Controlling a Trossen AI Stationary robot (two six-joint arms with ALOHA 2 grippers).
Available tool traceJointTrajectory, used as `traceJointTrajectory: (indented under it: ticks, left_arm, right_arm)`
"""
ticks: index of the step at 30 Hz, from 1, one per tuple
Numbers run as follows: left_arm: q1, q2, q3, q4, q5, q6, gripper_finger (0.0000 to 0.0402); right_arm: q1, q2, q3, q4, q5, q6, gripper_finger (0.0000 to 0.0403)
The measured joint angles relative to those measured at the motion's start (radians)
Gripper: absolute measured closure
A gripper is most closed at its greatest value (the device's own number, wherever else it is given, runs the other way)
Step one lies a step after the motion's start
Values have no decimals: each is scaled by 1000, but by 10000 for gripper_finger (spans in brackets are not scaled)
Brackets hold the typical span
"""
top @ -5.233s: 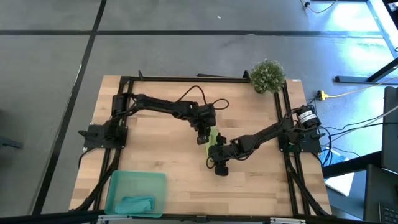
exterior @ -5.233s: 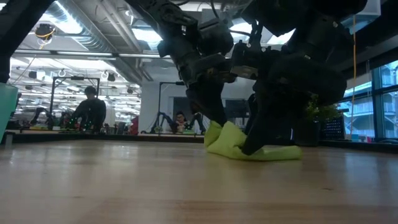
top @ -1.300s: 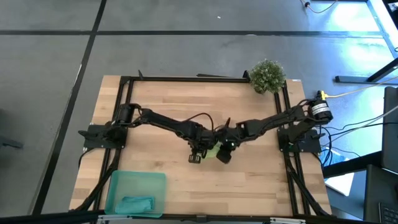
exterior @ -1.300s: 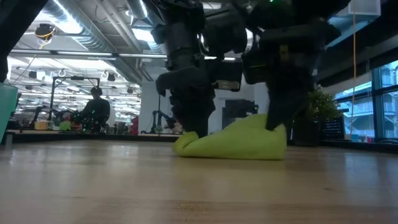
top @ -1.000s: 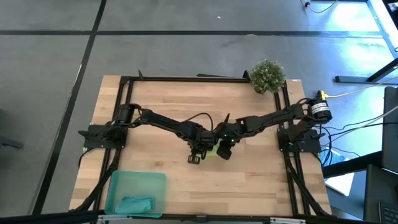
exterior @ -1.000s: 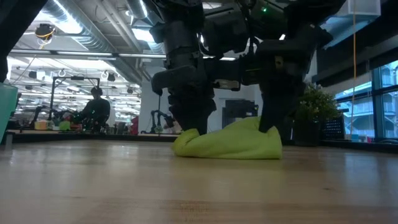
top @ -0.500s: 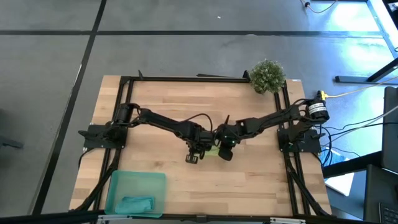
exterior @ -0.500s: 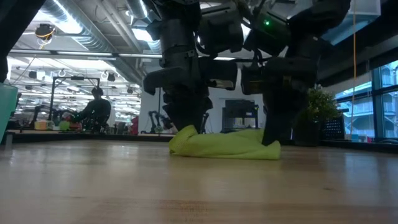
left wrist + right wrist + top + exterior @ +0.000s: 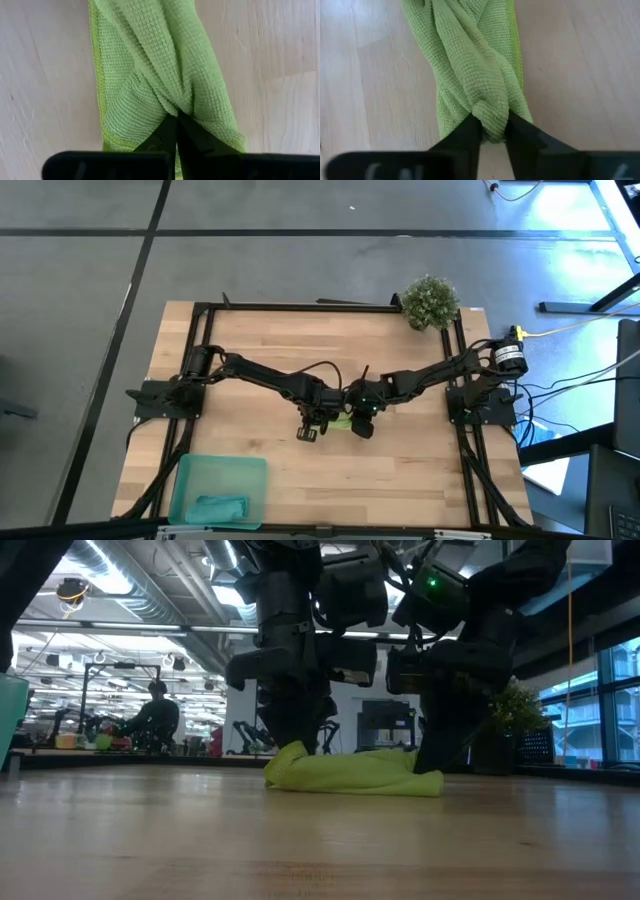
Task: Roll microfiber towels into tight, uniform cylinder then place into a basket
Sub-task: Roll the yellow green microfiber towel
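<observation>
The lime yellow-green towel [image 9: 350,772] lies as a long, low, bunched band on the middle of the table, and a little of it shows between the arms in the high view [image 9: 343,421]. My left gripper [image 9: 175,119] is shut on its left end. My right gripper [image 9: 490,131] is shut on its right end. In the high view the grippers stand close together, the left gripper [image 9: 320,418] beside the right gripper [image 9: 358,420]. The teal towel [image 9: 218,507] lies bunched in the teal-green basket [image 9: 225,468] at the near left corner. My left gripper pinches a gathered fold [image 9: 172,102] at the lime towel's left end between its two fingers, several layers. The fingers come from above, pointing down, and the end rests on the table [image 9: 285,762]. My right gripper pinches a bunch of folds [image 9: 487,112] at the lime towel's right end between its two fingers, several layers. The fingers come from above, pointing down, in line with the band. That end sits low at the table [image 9: 425,780].
A bushy potted plant [image 9: 431,301] stands at the table's far right corner. A black frame [image 9: 320,305] runs along the table's far and side edges. Bare wood lies between the towel and the basket. People and benches show in the room behind.
The lime towel's raised right part has sunk from a hump into a low, flatter band lying along the table. My left gripper has gone a little toward the table's left edge with its end, lengthening the band. Both grippers are now shut on the towel.
</observation>
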Motion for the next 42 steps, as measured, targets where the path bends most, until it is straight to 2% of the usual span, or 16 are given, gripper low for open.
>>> traceJointTrajectory:
  ticks: [4, 8, 12, 17, 24, 29, 33, 38, 42]
  left_arm:
    - [0, -1, 0, -3, 0, 0, 398]
    - [0, -1, 2, -10, 0, 0, 399]
    - [0, -1, 2, -14, 1, 0, 399]
    - [0, -1, 2, -14, 3, 0, 400]
    - [1, -1, 2, -11, 2, 0, 400]
    - [1, 0, 3, -11, 1, -1, 400]
    - [0, 0, 3, -10, -4, 0, 399]
    - [0, 0, 3, -10, -4, 0, 399]
    - [-3, 0, 4, -2, -1, 0, 400]
  right_arm:
    - [0, -1, 0, 0, -19, -1, 265]
    - [-15, -22, 0, -24, -99, 16, 228]
    - [-17, -51, -3, -56, -121, 33, 213]
    - [-17, -79, -3, -86, -121, 37, 214]
    - [-7, -209, -3, -229, 40, 71, 218]
    - [44, -291, 2, -206, 60, 57, 218]
    - [107, -303, 0, -227, 159, 33, 218]
    - [178, -305, 0, -251, 226, 32, 218]
    - [226, -298, 0, -185, 306, 9, 218]
